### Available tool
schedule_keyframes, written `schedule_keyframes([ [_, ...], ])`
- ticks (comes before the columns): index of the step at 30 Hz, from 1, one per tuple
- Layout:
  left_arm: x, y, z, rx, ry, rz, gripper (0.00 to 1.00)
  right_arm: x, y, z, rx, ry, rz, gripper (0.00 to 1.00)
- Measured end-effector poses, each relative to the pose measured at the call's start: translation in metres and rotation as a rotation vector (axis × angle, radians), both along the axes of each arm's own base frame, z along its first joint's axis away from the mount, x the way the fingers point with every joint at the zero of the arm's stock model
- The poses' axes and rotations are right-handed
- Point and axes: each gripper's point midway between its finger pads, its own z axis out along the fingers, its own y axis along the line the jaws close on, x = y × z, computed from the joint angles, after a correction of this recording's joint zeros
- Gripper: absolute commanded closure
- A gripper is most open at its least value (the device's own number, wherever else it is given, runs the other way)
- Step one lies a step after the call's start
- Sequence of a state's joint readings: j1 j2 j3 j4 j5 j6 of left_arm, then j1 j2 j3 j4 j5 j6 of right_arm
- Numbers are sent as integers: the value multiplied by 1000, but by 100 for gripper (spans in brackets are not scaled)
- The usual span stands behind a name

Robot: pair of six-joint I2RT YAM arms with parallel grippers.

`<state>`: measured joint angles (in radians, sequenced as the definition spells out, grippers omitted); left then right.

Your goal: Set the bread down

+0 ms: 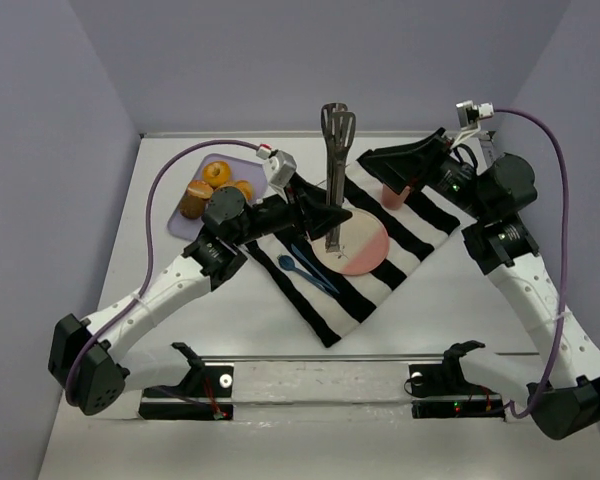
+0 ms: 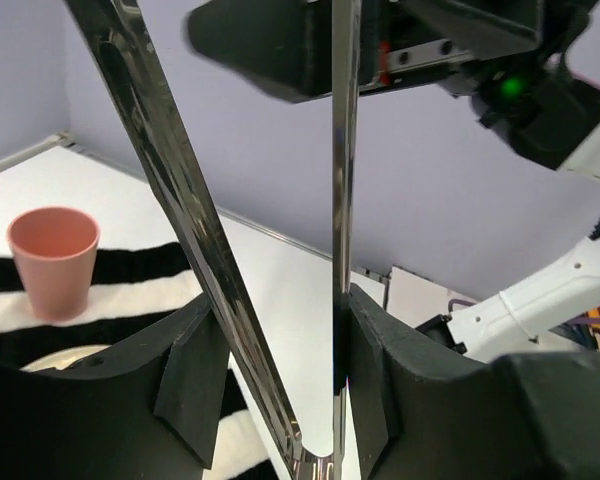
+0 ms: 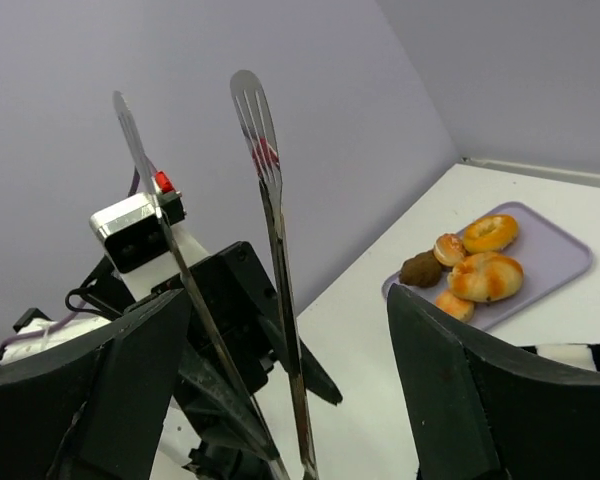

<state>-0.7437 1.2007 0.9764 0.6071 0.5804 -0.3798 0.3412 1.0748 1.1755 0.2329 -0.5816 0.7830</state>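
While the tongs (image 1: 337,150) were clamped near their hinge between the fingers of the left gripper (image 2: 280,350), the bread (image 1: 242,188) was not held by anything. It was taken to be the smooth orange bun on the lavender tray (image 1: 180,228), among the other baked pieces, near the back left corner of the table. The tongs were held upright over the plate (image 1: 368,250), hinge end down and slotted blades up. The right gripper (image 1: 365,157) was seen with its jaws spread wide, both fingers to the right of the blades and touching neither, so the tool was carried by the left arm alone.

The task was judged to be at an early stage. The tool was in hand, but the bun was not picked up and nothing was set on the plate. It was judged that the blades would have to be turned toward the tray before any reach.

Room was tight in places. The tray was set near the left wall and the back edge, with the left arm's own wrist just beside it. The blades stood just off the tips of the right fingers, and the pink cup (image 2: 53,262) was near that arm. A blue spoon (image 1: 302,266) lay on the striped cloth (image 1: 420,232) just beside the plate.
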Motion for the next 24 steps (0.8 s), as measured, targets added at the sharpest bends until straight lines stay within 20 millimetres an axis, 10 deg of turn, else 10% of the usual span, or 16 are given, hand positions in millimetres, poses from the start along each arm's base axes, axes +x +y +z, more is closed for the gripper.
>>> schedule_keyframes([
  [10,39,59,-48,112,276,435,41,-19,-46,-9,-90,-13,-255,14],
  [17,63,135,-154,395,605,883,40,18,-84,-116,-263,224,-527,13],
  [24,48,181,-211,592,773,1080,50,34,-94,-208,-458,415,-576,12],
])
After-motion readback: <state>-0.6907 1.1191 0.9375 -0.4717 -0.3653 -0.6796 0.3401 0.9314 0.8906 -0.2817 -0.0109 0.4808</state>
